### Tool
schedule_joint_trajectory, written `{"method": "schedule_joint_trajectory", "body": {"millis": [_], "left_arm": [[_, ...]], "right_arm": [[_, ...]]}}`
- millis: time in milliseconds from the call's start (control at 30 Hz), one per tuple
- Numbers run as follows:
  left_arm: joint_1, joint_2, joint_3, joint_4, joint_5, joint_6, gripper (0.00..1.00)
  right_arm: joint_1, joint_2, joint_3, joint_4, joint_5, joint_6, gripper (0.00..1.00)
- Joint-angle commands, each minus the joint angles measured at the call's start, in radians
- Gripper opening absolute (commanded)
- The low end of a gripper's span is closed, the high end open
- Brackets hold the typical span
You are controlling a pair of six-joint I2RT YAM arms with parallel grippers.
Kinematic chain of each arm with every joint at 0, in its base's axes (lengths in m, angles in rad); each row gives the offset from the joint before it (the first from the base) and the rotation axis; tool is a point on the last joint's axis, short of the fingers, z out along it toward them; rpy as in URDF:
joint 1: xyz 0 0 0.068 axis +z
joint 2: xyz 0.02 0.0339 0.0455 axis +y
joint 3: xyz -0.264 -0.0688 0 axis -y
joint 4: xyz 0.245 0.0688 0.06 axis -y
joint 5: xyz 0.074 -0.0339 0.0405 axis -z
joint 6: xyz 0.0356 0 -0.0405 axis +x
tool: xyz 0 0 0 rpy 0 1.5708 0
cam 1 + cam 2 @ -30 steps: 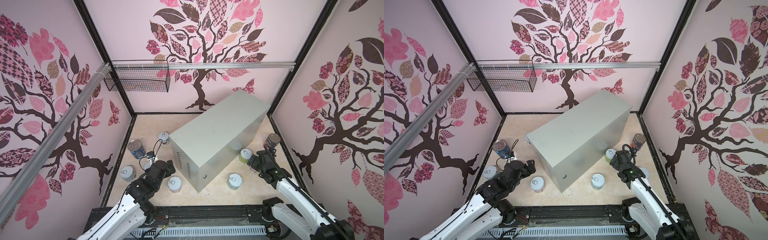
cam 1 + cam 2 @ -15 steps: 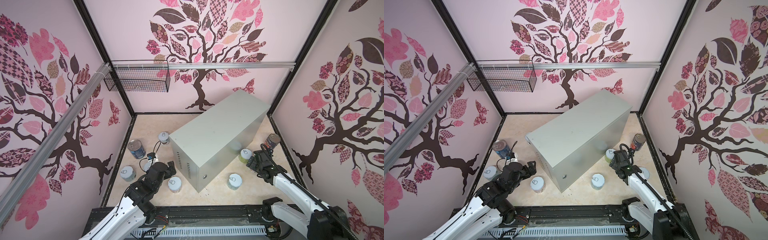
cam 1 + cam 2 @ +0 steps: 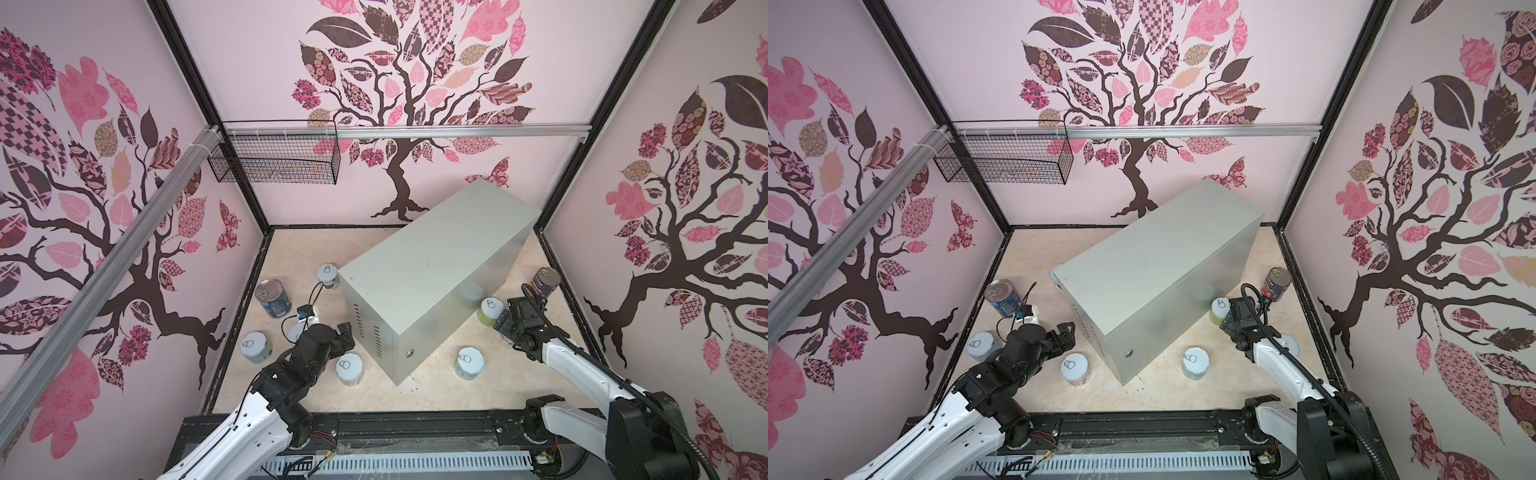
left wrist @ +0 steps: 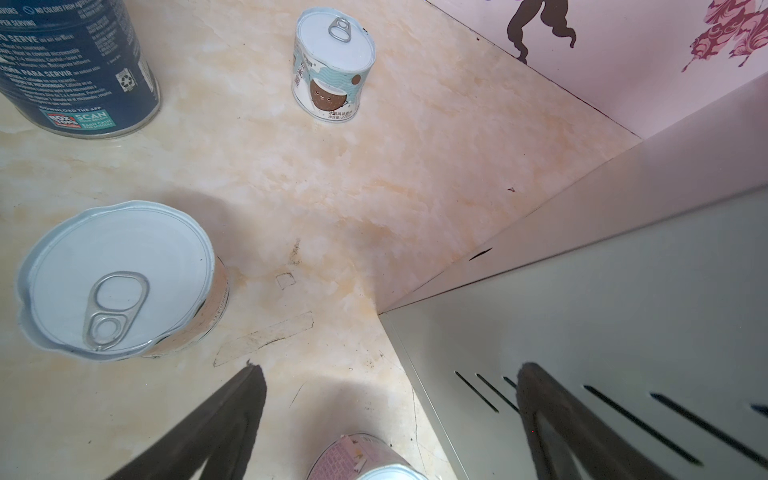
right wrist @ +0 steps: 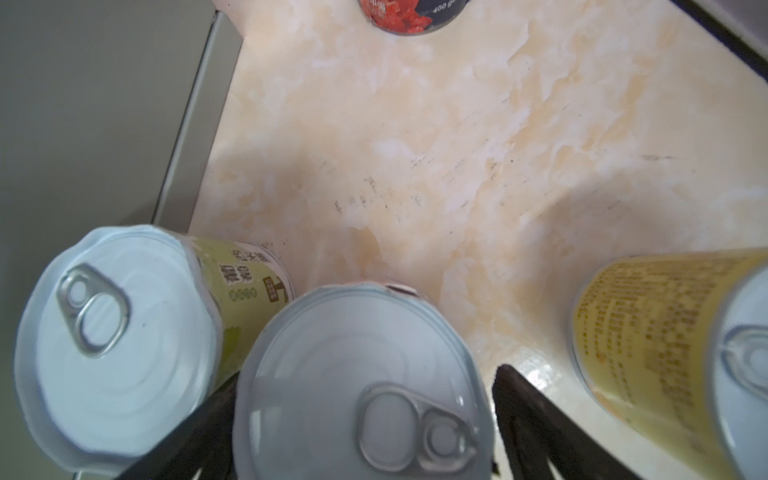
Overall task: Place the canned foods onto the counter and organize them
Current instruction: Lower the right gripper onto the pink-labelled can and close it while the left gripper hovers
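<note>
Nothing much shifted — left pincer [image 4: 390,368] apart; only wrist view shows right pincer [image 5: 362,384] straddling can [image 5: 332,349], grip unclear.

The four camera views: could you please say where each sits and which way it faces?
Top views: high at the front, looking down on the counter and cans; left gripper and right gripper show.
Left wrist: faces down at the blue can and counter's vented end; the left gripper's open fingers show.
Right wrist: faces down; the right gripper's fingers flank a pull-tab can beside a green-label can.
Shared: all show the counter.
</note>
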Motion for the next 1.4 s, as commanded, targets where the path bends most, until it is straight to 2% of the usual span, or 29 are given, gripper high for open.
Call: {"method": "schedule_joint_trajectory", "body": {"millis": [0, 167, 733, 800, 1033, 1167, 1367], "left_arm": [[-0.004, -0.010, -0.024, 0.013, 0.003, 0.005, 0.98], [-0.004, -0.006, -0.028, 0.021, 0.004, 0.003, 0.98], [-0.004, 0.009, -0.032, 0.033, 0.017, 0.005, 0.98], [-0.004, 0.004, -0.031, 0.032, 0.017, 0.006, 0.98], [-0.004, -0.001, -0.022, 0.032, 0.026, -0.013, 0.98], [-0.004, -0.010, 0.001, 0.018, 0.032, -0.015, 0.98], [-0.002, -0.013, 0.040, -0.012, 0.050, -0.036, 0.98]], "right_arm": [[-0.025, 0.024, 0.030, 0.015, 0.025, -0.010, 0.93], [-0.047, 0.051, 0.024, 0.039, 0.013, -0.024, 0.98], [-0.064, 0.129, 0.033, 0.081, -0.020, -0.045, 0.94], [-0.063, 0.126, 0.032, 0.082, -0.018, -0.048, 0.91], [-0.063, 0.098, 0.030, 0.090, -0.037, -0.062, 0.71], [-0.063, 0.079, 0.030, 0.087, -0.059, -0.069, 0.66], [-0.064, 0.000, 0.031, 0.069, -0.110, -0.087, 0.65]]}}
